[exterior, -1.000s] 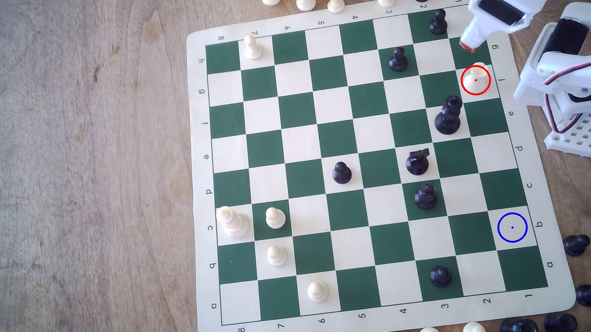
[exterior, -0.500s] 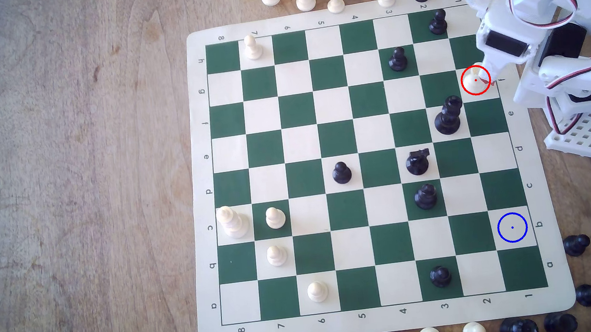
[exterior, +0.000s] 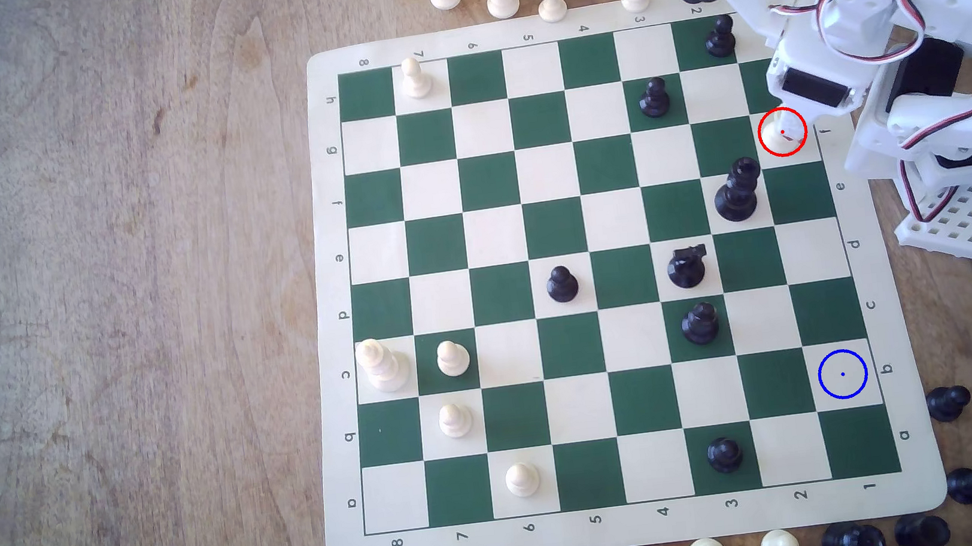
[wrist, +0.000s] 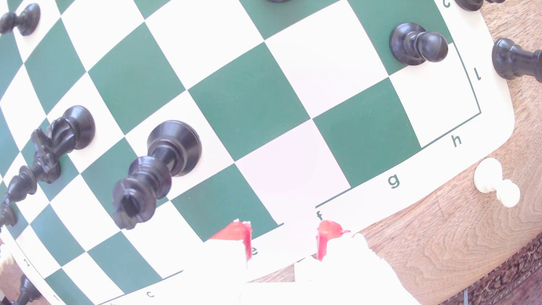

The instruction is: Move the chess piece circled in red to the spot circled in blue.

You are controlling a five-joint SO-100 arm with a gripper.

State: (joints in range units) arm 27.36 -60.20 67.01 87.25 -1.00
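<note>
My gripper [wrist: 284, 234] sits low at the board's [exterior: 922, 464] edge by the f label, its red-tipped fingers [wrist: 240, 234] parted with a clear gap. They grip nothing yet. In the exterior view my gripper overlaps the piece [exterior: 776, 133] inside the red ring, on the cream square at that view's right edge, and covers part of it. Just past it stands a tall black piece [exterior: 737, 190]. Well apart, down the same edge file, lies the blue-ringed spot [exterior: 842, 373], bare.

tall black piece [exterior: 737, 190] near lane, squares toward blue-ringed spot [exterior: 842, 374] bare
</note>
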